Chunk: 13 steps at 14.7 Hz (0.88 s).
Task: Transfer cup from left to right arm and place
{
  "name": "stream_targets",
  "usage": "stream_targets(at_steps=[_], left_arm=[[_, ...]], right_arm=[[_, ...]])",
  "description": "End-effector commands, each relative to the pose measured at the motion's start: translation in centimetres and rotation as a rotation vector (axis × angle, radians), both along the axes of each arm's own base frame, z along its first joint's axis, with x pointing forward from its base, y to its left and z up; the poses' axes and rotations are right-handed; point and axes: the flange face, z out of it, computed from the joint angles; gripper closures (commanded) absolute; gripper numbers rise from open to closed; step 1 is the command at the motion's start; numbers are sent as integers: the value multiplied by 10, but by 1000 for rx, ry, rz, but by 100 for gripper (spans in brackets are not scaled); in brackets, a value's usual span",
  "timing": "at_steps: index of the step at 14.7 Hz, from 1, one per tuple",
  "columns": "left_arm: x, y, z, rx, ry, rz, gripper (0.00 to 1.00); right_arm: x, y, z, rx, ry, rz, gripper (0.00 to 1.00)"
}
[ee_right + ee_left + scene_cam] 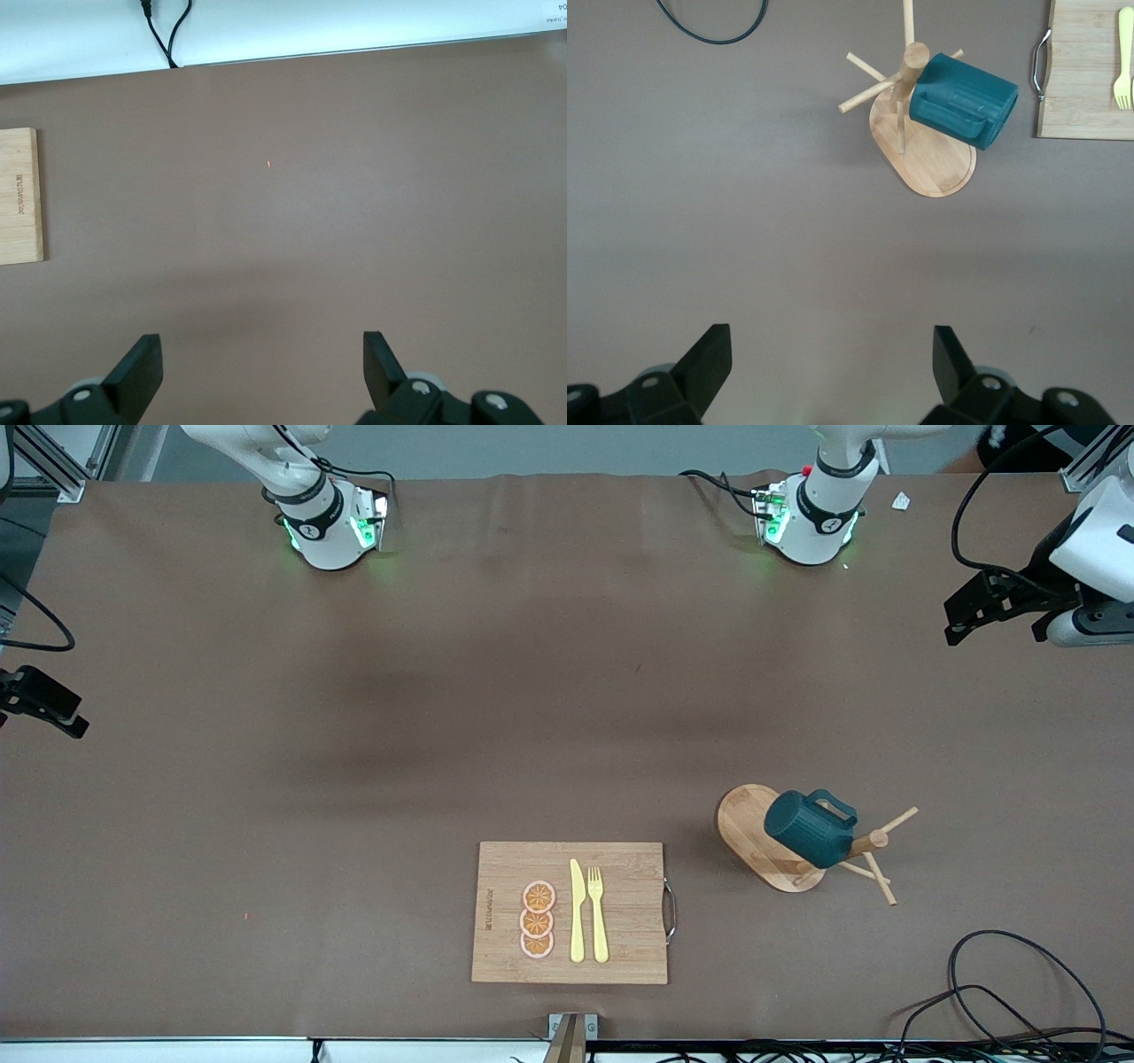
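One cup (pixel 809 829) hangs on one wooden peg stand (pixel 762 837), beside one cutting board (pixel 570 912) holding three orange slices (pixel 538 919); left gripper (pixel 831 367) and right gripper (pixel 262 367) hover spread over bare table (pixel 354 735)

A wide table (pixel 354 779) fills almost the whole front view, and a brown matte cover lies over it, with soft creases near the top edge. The light is even and makes only weak shadows. Along the edge nearest the front camera runs a white strip, and black cables (pixel 1001 992) lie in loops near the corner at the left arm's end. A grey floor and pieces of a metal frame (pixel 53 465) show above the table.
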Motion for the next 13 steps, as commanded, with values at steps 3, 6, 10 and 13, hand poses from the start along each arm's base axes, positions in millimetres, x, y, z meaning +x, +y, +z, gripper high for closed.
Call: stream_targets(at_steps=[3,6,10,13], left_arm=[[0,5,8,-17,-5,-12,0],[1,11,6,-4,-3,-6,0],[8,9,-11,-22,6,83,0],[22,2,-43,-152,-10,315,0]], right_arm=[[1,-1,3,-10,-6,3,0],[1,-2,4,-11,-8,3,0],[1,-3,3,-11,-6,1,0],[1,-2,3,-10,-8,1,0]])
